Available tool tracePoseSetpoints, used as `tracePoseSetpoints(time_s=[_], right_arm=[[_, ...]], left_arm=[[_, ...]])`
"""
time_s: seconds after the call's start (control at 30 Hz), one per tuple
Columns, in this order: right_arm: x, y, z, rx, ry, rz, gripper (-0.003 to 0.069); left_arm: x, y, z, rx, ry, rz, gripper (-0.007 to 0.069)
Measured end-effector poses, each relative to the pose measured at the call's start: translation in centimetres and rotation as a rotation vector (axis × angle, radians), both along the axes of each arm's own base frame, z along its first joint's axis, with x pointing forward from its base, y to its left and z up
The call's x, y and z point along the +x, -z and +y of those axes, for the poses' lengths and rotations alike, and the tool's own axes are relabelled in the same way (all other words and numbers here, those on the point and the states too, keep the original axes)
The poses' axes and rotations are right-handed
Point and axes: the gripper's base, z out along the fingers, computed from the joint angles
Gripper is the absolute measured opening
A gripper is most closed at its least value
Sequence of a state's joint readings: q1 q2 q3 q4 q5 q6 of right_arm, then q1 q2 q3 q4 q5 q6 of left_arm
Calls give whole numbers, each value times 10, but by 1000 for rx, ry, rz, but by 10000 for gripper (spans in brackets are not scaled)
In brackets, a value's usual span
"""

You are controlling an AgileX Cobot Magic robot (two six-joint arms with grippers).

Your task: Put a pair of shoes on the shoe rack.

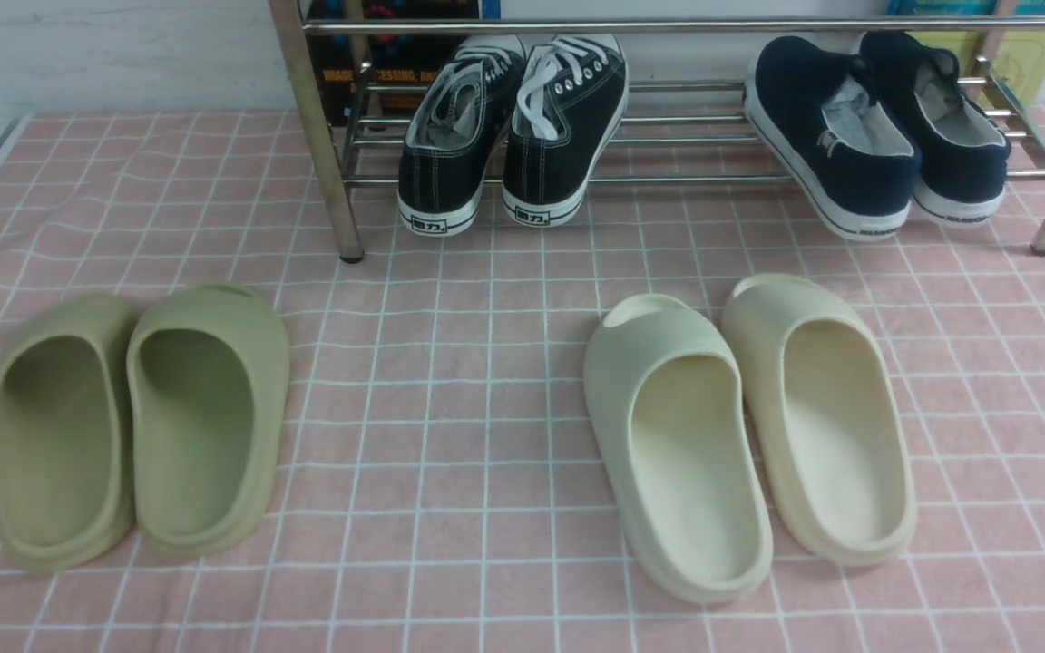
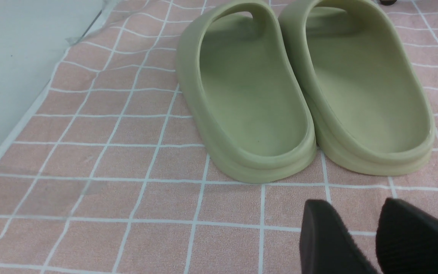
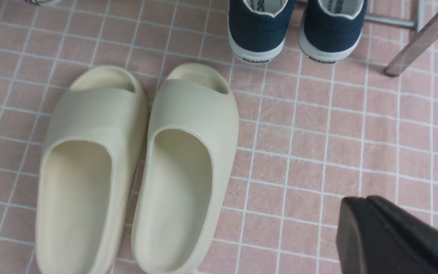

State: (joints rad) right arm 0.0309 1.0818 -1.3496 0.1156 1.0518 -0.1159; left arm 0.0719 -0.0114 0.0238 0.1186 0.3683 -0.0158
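A flat surface covered in pink cloth with a white grid carries two pairs of foam slides and a rack. The olive-green rounded foam slides sit side by side, touching, on the left. The cream-coloured elongated foam slides lie close together farther right, toes pointing toward the rack. Behind them, the shiny chrome tubular shoe rack stands on the cloth on its straight metal legs.

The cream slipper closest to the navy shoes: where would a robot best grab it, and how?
Probably the rim of the open heel end of the cream slipper, from above, one jaw inside and one outside. It lies sole down, its wide opening facing up, so that low wall looks easy to pinch.
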Motion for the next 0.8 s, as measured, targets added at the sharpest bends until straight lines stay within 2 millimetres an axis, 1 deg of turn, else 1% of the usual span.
tracePoseSetpoints(time_s=[0.03,0.07,0.1,0.13,0.17,0.2,0.23,0.27,0.3,0.4,0.43,0.47,0.5,0.53,0.57,0.6,0.63,0.67,0.73,0.77,0.8], right_arm=[[-4,1,0,1,0,-3,-18],[-24,-2,0,11,1,-68,-18],[-43,4,0,25,3,-120,-18],[-69,6,0,42,2,-189,-18],[-83,7,0,53,0,-228,-18],[-88,13,0,58,0,-236,-18],[-91,12,0,59,-1,-245,-18],[-107,19,0,68,-2,-275,-18],[-114,23,0,74,-4,-286,-18],[-130,31,0,79,-6,-313,-15],[-138,33,-1,80,-7,-332,-15],[-139,33,-1,80,-7,-336,-15],[-155,37,-1,84,-9,-380,-15],[-167,39,-1,91,-12,-417,-15],[-170,38,-1,93,-13,-427,-15],[-189,42,-1,106,-18,-498,-14],[-195,45,-1,107,-20,-528,-13],[-208,51,-2,109,-18,-600,-13],[-217,55,-3,106,-15,-663,-13],[-223,68,-5,93,-4,-745,-13],[-226,74,-6,86,4,-784,-13]], left_arm=[[0,0,0,0,0,0,239],[0,0,0,0,0,0,239],[0,0,0,0,0,0,239],[0,0,0,0,0,0,239],[0,0,0,0,0,0,239],[0,0,0,0,0,0,239],[0,0,0,0,0,0,239],[0,0,0,0,0,0,239],[0,0,0,0,0,0,239],[0,0,0,0,0,0,239],[0,0,0,0,0,0,239],[0,0,0,0,0,0,239],[0,0,0,0,0,0,239],[0,0,0,0,0,0,239],[0,0,0,0,0,0,239],[0,0,0,0,0,0,239],[0,0,0,1,0,0,239],[0,0,0,1,0,0,239],[0,0,0,1,0,0,239],[0,0,0,1,0,0,239],[0,0,0,1,0,0,239]])
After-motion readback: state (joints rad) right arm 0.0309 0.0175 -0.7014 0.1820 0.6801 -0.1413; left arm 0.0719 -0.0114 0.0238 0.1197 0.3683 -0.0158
